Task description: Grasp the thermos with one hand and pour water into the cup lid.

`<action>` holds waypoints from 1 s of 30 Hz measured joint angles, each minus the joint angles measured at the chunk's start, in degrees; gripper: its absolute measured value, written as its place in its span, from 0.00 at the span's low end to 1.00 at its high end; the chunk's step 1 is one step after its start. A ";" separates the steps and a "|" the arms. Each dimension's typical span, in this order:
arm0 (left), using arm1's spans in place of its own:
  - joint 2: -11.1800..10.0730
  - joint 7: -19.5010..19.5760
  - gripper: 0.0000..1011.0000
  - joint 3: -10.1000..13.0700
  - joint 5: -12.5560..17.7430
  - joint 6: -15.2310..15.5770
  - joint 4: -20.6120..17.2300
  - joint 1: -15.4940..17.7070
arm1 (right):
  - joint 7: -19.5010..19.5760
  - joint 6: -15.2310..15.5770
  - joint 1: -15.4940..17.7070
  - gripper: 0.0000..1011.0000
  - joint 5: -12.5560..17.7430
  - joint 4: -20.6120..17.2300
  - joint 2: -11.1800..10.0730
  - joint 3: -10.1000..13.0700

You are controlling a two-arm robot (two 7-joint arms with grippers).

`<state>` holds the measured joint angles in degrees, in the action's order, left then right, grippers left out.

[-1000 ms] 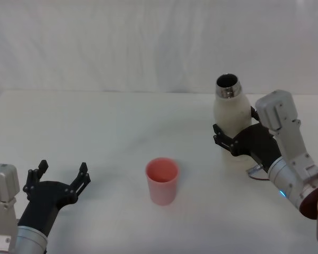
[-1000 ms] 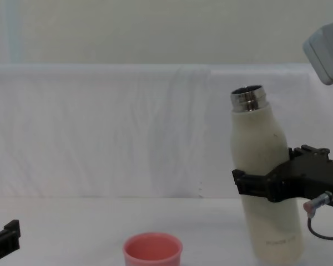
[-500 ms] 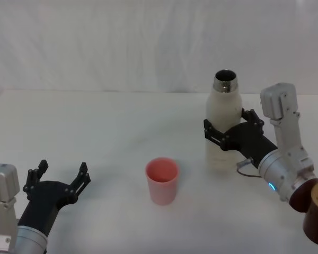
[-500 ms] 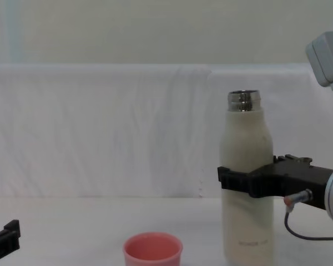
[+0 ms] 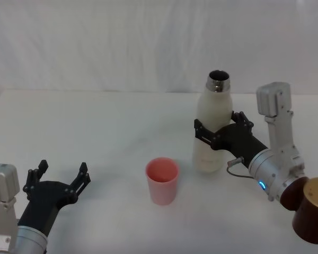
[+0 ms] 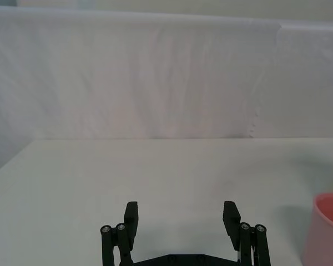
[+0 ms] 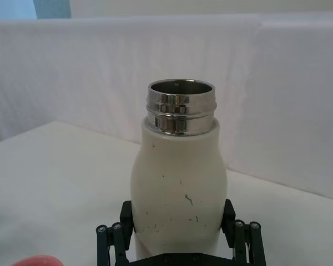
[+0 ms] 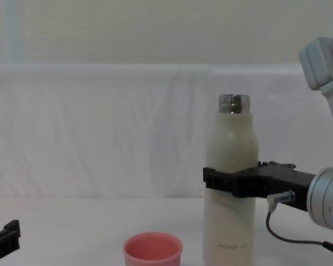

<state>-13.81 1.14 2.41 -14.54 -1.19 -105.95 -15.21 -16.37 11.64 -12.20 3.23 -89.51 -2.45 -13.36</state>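
Note:
The cream-white thermos point(image 5: 211, 132) stands upright with its steel neck open, to the right of the cup lid and a little farther back. My right gripper point(image 5: 214, 135) is shut on the thermos around its middle, as the chest view point(image 8: 228, 182) and right wrist view point(image 7: 177, 239) also show. The thermos point(image 8: 231, 160) point(image 7: 178, 183) rises well above the fingers. The salmon-pink cup lid point(image 5: 161, 180) point(image 8: 153, 251) sits upright on the table, a short gap left of the bottle. My left gripper point(image 5: 58, 182) point(image 6: 181, 214) hovers open and holds nothing at the near left.
The white table point(image 5: 95, 121) ends at a white cloth backdrop point(image 5: 148, 42) behind. A brown cylindrical part point(image 5: 311, 210) of the right arm sits at the near right. Bare tabletop lies between the left gripper and the cup lid point(image 6: 325, 231).
The right gripper has carried the thermos leftward toward the cup lid, and the bottle went from slightly tilted to upright. The left arm and cup lid have not moved.

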 joint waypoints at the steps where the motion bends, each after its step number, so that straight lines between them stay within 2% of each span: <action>1: 0.00 0.00 0.99 0.00 0.00 0.00 0.00 0.00 | 0.06 0.01 -0.09 0.95 0.06 0.13 -0.05 -0.14; 30: 0.00 0.00 0.99 0.00 0.00 0.00 0.00 0.00 | 2.85 -0.66 -1.45 0.95 2.98 2.44 -1.85 -4.11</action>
<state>-13.81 1.14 2.41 -14.54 -1.19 -105.95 -15.21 -13.52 10.98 -13.66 6.21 -87.07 -4.30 -17.47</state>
